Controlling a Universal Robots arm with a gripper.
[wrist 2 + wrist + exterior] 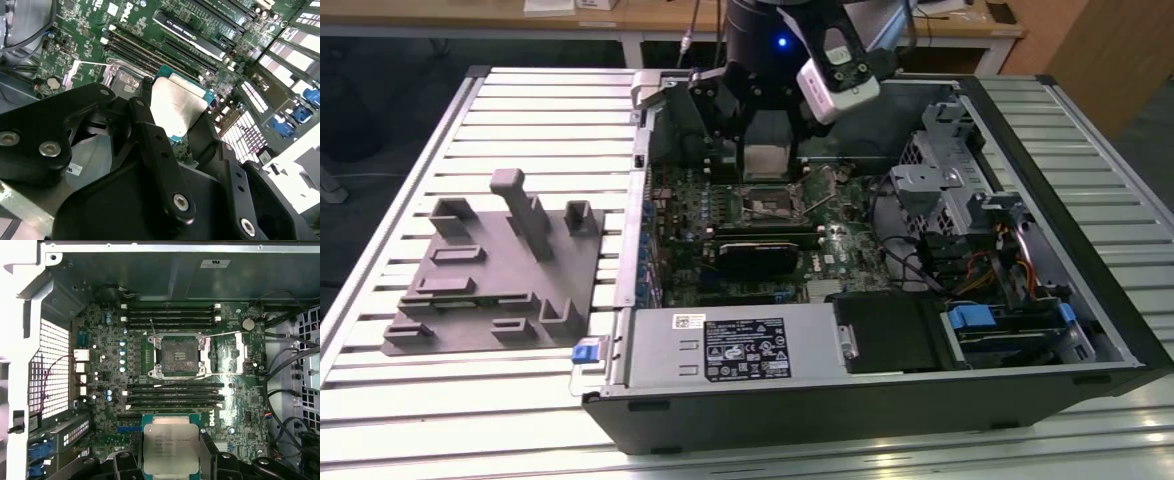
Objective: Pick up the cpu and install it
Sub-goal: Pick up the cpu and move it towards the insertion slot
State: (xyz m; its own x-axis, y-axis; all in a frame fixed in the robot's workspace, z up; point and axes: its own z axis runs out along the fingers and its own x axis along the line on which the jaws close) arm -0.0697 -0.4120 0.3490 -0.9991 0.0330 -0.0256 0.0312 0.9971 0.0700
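Black jaws, closest in both wrist views, are pinched on two opposite edges of the cpu (167,447). On the exterior view's left a grey fixture plate (494,270) is laid on the tabletop (400,400). Beside it the open computer case (881,410) is placed; inside, the cpu is held above the motherboard (854,250), apart from the uncovered socket (767,203). Cables (974,270) and a drive cage (947,180) are seen further right.

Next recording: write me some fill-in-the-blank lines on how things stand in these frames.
The gripper is shut on the ____. The socket on the motherboard is ____. The grey fixture plate lies to the exterior view's ____ of the computer case.
Missing words: cpu; empty; left.
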